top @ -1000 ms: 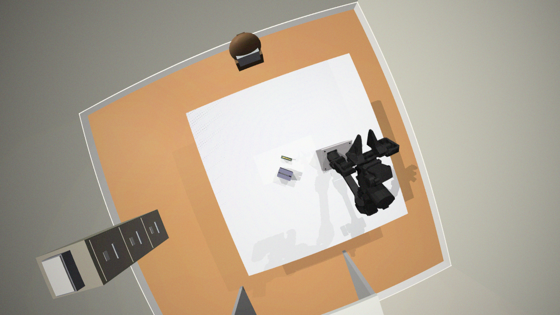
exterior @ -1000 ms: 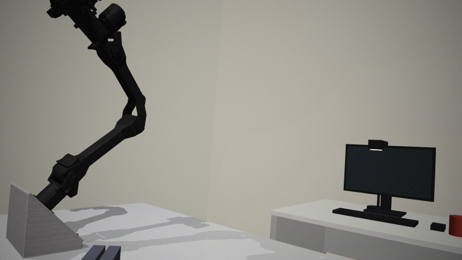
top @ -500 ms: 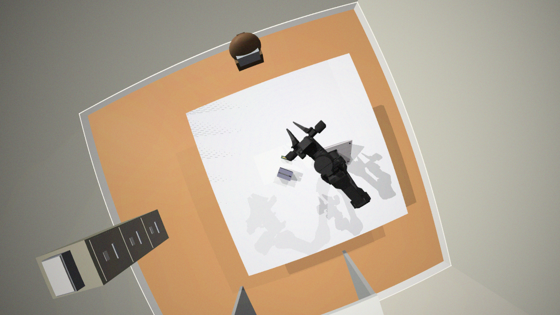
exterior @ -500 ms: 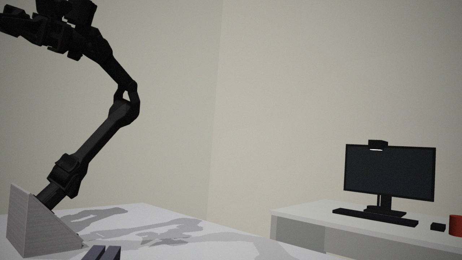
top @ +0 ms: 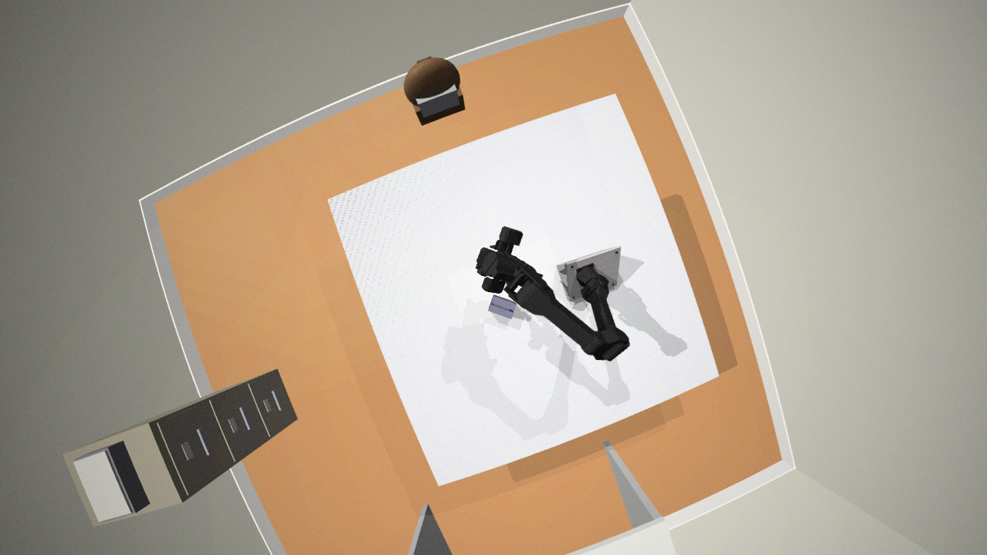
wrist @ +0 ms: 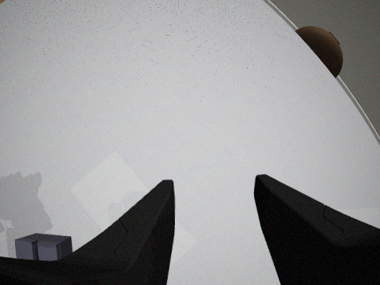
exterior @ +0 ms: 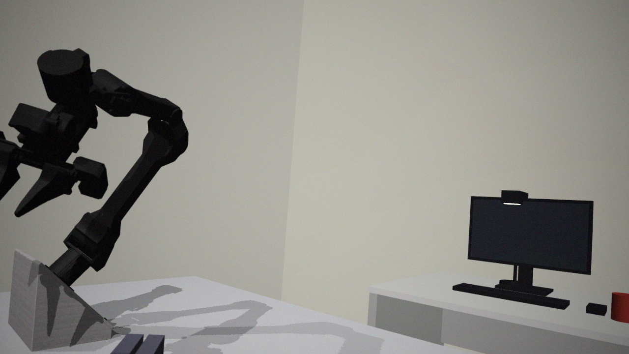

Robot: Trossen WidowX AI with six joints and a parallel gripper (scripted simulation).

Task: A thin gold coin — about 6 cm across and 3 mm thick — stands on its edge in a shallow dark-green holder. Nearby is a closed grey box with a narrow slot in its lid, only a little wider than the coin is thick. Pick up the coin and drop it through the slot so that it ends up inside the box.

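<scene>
My gripper (top: 487, 270) (wrist: 214, 187) hangs high above the white table (top: 483, 172) (wrist: 158, 58), fingers pointing down. It is open, and only bare table shows between the fingers. The closed grey box (top: 503, 306) (exterior: 138, 344) (wrist: 43, 246) with the slot in its lid stands just beside the gripper; in the wrist view it is at the lower left, partly behind the left finger. The gold coin and its dark-green holder do not show in any view; in the overhead view the arm covers the spot next to the box.
The arm's grey wedge base (top: 621, 265) (exterior: 39, 303) stands right of the box. A brown round object (top: 432, 77) (wrist: 322, 47) sits beyond the table's far edge. A drawer cabinet (top: 186, 442) stands off to the left. A desk with a monitor (exterior: 529, 233) and a red cup (exterior: 620, 307) stands apart.
</scene>
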